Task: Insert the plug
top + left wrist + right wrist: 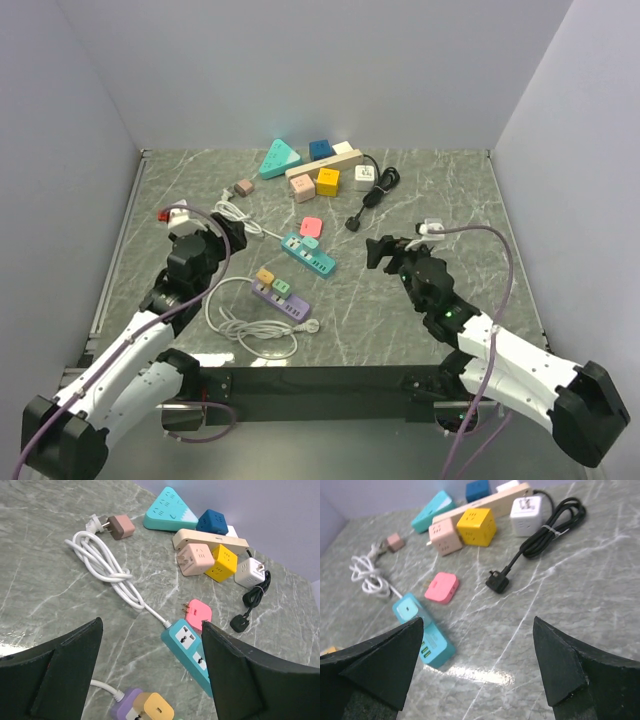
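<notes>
A pink plug adapter [311, 226] lies loose on the marble table, just behind a teal power strip [308, 253]. Both show in the left wrist view, adapter [198, 611] and strip [192, 650], and in the right wrist view, adapter [441, 587] and strip [422, 630]. A purple power strip [280, 293] carrying a yellow adapter [155, 707] lies nearer me. A black plug [354, 222] lies mid-table. My left gripper [232, 235] is open and empty, left of the strips [152, 625]. My right gripper [385, 250] is open and empty, right of them [478, 621].
At the back stand a teal triangular socket [279, 158], a blue cube [321, 150], a beige strip [325, 167], pink [302, 189], yellow [328, 181] and white [363, 177] cubes. A white plug [244, 187] ends a knotted white cable [107, 565]. A white cable coil [255, 330] lies front left.
</notes>
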`<action>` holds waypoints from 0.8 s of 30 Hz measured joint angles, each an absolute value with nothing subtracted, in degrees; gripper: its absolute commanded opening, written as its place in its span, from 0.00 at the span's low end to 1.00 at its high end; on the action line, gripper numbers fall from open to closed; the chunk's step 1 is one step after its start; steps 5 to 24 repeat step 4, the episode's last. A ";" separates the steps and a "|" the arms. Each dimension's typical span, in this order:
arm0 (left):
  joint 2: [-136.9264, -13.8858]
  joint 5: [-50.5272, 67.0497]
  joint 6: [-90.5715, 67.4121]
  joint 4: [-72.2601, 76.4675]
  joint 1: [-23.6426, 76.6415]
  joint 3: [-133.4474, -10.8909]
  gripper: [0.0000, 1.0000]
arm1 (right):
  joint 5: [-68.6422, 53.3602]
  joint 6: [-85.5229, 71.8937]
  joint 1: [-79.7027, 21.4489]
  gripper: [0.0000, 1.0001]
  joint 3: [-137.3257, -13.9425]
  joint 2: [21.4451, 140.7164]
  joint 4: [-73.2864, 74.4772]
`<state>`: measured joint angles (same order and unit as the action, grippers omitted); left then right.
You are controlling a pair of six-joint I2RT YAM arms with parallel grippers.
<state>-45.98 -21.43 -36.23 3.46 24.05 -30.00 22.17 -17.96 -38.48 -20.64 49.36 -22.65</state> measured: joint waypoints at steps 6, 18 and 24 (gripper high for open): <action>-44.82 -21.89 -36.18 2.13 24.08 -29.74 0.87 | 24.77 -18.65 -38.48 0.96 -19.77 46.57 -22.50; -44.82 -21.89 -36.18 2.13 24.08 -29.74 0.87 | 24.77 -18.65 -38.48 0.96 -19.77 46.57 -22.50; -44.82 -21.89 -36.18 2.13 24.08 -29.74 0.87 | 24.77 -18.65 -38.48 0.96 -19.77 46.57 -22.50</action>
